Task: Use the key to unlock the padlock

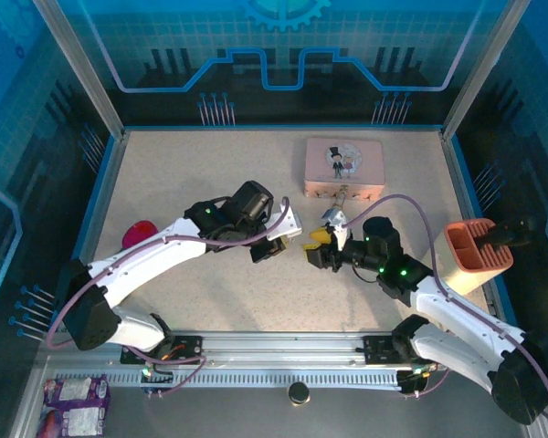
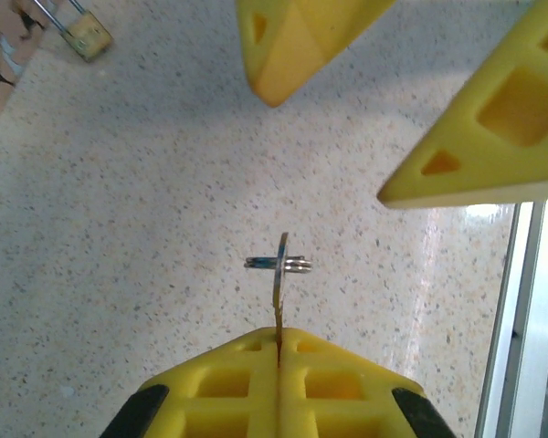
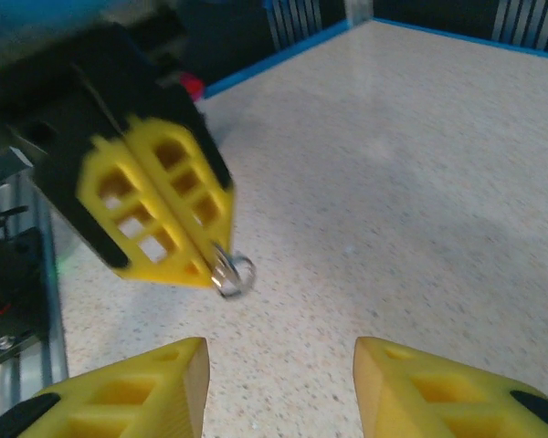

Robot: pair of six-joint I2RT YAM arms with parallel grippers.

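Note:
My left gripper (image 2: 280,333) is shut on the key (image 2: 279,274), a thin grey blade that sticks up from the closed pads with a small split ring (image 2: 279,264) through it. In the top view the left gripper (image 1: 285,244) and right gripper (image 1: 312,246) face each other above mid-table. The right gripper (image 3: 279,365) is open, its yellow fingers (image 3: 137,392) a short way in front of the key (image 3: 226,270), not touching it. The brass padlock (image 2: 87,35) lies on the table by the pink tin (image 1: 344,167), apart from both grippers; in the top view the padlock (image 1: 342,196) is a small speck.
A red object (image 1: 139,234) lies at the table's left side. An orange holder (image 1: 475,255) stands at the right edge. The pink tin sits at the back centre. Glass walls and blue rails enclose the table.

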